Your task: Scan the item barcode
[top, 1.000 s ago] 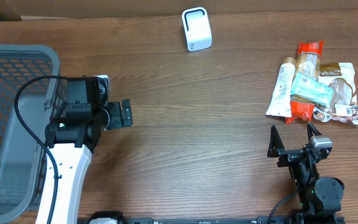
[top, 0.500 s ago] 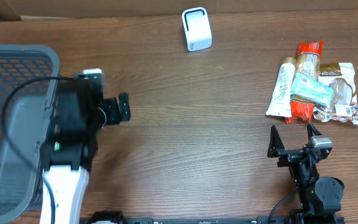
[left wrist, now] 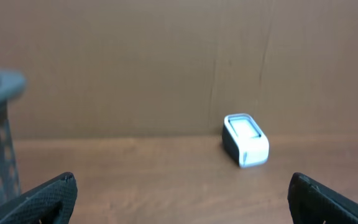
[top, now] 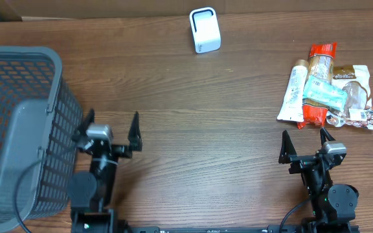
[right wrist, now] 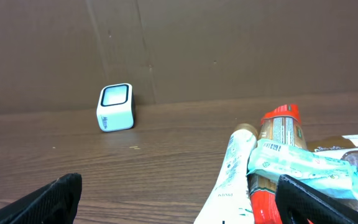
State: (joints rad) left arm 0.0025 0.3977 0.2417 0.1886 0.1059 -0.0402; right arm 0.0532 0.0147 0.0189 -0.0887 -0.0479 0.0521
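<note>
Overhead view, read left to right. A grey mesh basket occupies the 9 o'clock edge of the wooden table. Just beside it, at 7 o'clock, the left gripper stands with its jaws spread wide, released and empty. A white barcode scanner stands at 12 o'clock, near the cardboard wall. Both wrist views show it ahead on bare wood, apart from everything else. At 2 o'clock four packs lie touching: a white tube, a red-ended packet, a mint-green packet laid across them, and a clear bag outermost. The right gripper, at 5 o'clock near this group, has its jaws released and holds nothing. A barcode can be made out on the red-ended packet.
</note>
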